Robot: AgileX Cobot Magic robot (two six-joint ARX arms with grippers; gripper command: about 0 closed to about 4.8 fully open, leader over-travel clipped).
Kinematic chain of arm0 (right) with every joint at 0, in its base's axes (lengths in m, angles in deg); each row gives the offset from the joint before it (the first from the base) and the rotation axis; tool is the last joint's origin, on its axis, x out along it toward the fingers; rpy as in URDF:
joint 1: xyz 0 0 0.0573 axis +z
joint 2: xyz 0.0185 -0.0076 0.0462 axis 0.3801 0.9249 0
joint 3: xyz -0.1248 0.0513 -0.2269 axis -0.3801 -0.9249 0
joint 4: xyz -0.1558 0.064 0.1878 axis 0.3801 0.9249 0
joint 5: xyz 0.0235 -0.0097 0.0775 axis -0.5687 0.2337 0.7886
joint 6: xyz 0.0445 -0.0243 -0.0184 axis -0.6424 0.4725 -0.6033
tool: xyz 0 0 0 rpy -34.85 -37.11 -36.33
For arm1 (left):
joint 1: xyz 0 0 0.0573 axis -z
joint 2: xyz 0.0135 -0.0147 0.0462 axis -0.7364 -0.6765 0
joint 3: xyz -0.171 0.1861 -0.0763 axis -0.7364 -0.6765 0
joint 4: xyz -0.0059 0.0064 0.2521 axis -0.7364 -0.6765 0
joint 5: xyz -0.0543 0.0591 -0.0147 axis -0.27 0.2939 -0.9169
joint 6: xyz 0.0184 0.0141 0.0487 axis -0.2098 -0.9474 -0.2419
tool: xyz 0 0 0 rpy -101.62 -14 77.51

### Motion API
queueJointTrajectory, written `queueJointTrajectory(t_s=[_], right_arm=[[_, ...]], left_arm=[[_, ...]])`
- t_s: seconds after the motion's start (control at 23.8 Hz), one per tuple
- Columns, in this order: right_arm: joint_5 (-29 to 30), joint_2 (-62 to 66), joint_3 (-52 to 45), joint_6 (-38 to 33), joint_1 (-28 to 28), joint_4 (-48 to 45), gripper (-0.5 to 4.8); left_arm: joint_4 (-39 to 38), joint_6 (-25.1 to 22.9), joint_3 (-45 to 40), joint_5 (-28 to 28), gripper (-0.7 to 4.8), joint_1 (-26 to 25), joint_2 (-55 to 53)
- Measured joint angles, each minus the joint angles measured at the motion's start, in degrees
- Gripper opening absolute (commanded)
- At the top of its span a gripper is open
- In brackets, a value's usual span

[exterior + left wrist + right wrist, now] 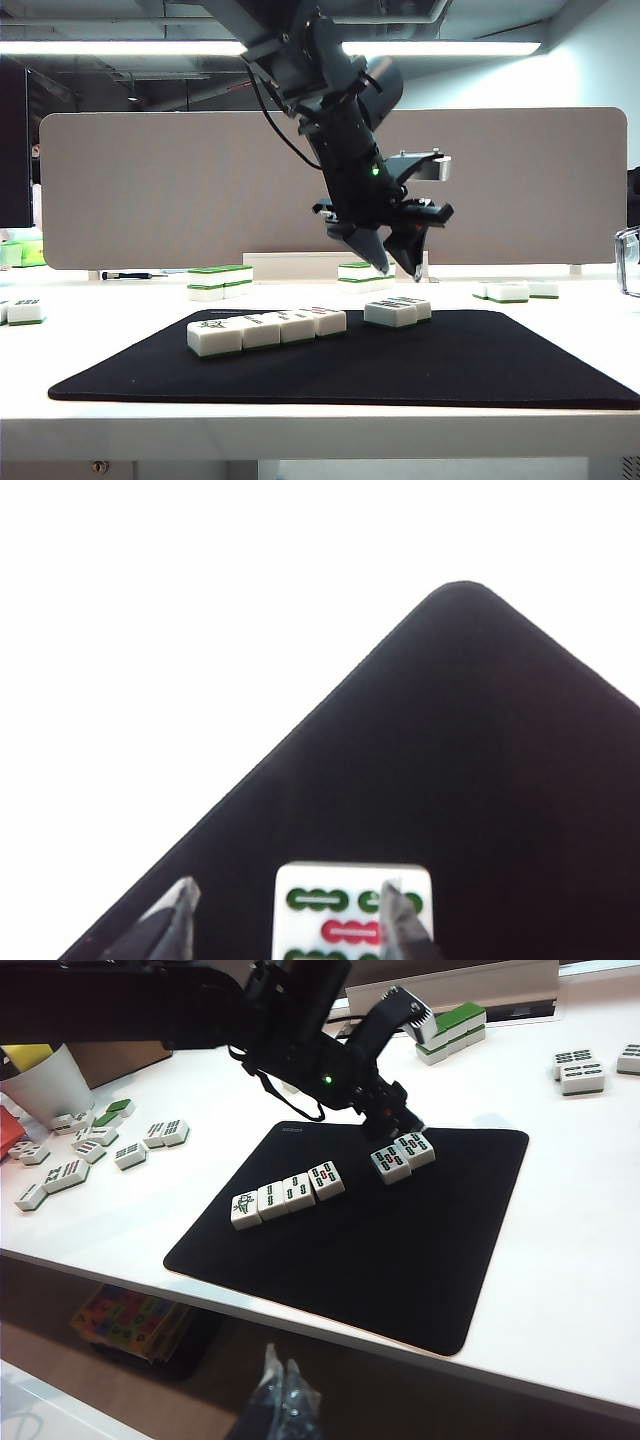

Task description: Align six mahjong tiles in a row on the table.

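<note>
Nearest the exterior camera we see the front edge of the black mat, lying flat on the white tabletop. On the mat we count six mahjong tiles, white faces up over thin green bases. Four of them sit side by side, touching, in a short row that runs slightly oblique to the mat's front edge. The other two form a touching pair, set apart from the row by a clear gap and a little further back on the mat.

Left gripper hangs just above that pair, pointing down and tilted, jaws parted with nothing between them. In the left wrist view its two dark fingertips frame one tile with green and red marks; one tip overlaps the tile's face in the picture, but we cannot tell from this view whether it touches. The exterior view shows air between tips and tiles.

Right gripper shows only as a dark, blurred shape at the edge of its own wrist view, well off the mat and below the tabletop's near edge; its jaws are closed with nothing between them.

Outward: loose tiles lie scattered on the tabletop beside the mat, stacked tiles with green tops stand behind it, and a grey divider panel closes the back
</note>
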Motion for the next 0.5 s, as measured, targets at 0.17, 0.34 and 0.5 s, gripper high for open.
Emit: queueJointTrajectory(t_s=[0.17,0.34,0.5], right_arm=[[0.00,0.00,-0.02,0.00,0.00,0.02,-0.01],[0.00,0.00,0.00,0.00,0.00,0.02,-0.01],[0.02,0.00,0.00,0.00,0.00,0.02,-0.01]], left_arm=[[1.64,0.00,0.00,0.00,2.38,0.00,-0.92],[4.02,0.02,0.00,0.00,2.38,0.00,-1.31],[6.27,0.02,0.00,0.00,2.38,0.00,-1.46]])
